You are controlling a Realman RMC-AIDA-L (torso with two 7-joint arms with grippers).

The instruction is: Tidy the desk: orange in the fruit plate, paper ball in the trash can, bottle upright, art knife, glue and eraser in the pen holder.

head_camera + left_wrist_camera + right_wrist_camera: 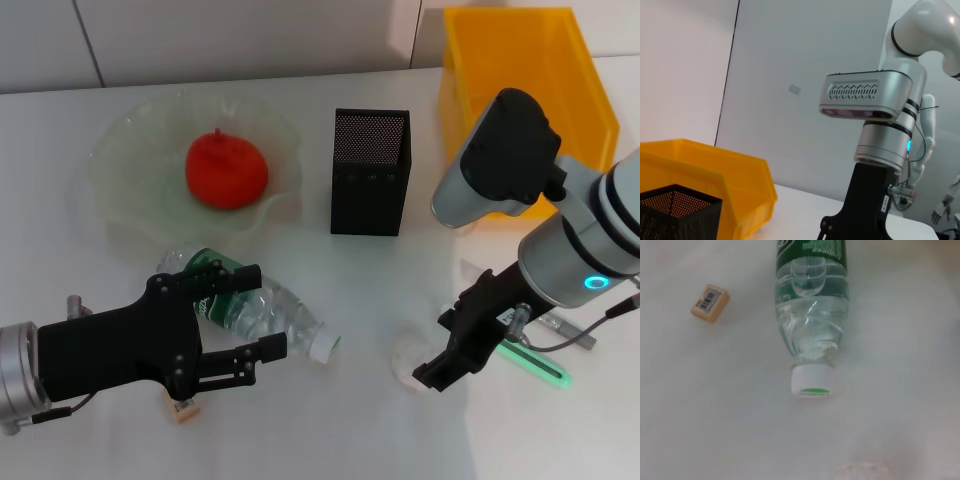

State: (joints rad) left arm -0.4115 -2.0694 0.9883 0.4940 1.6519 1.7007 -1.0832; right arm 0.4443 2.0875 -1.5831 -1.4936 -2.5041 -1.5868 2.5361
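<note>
While the bottle (262, 305) lies on its side on the table (330, 420), cap toward the right gripper (462, 352), treat it as thin clear plastic, part full: light, slick, dents and rolls. Best grip across the labelled body, not the cap. Left gripper (238, 318) hovers well above the body, jaws wide, holding nothing. Right gripper's jaws: open. Eraser (710, 302) just beside the bottle, small and rigid. Paper ball (415, 358) beside the right gripper. Orange (226, 169) already in the fruit plate (130, 150). Open room toward the front edge; pen holder (369, 172) stands behind.
</note>
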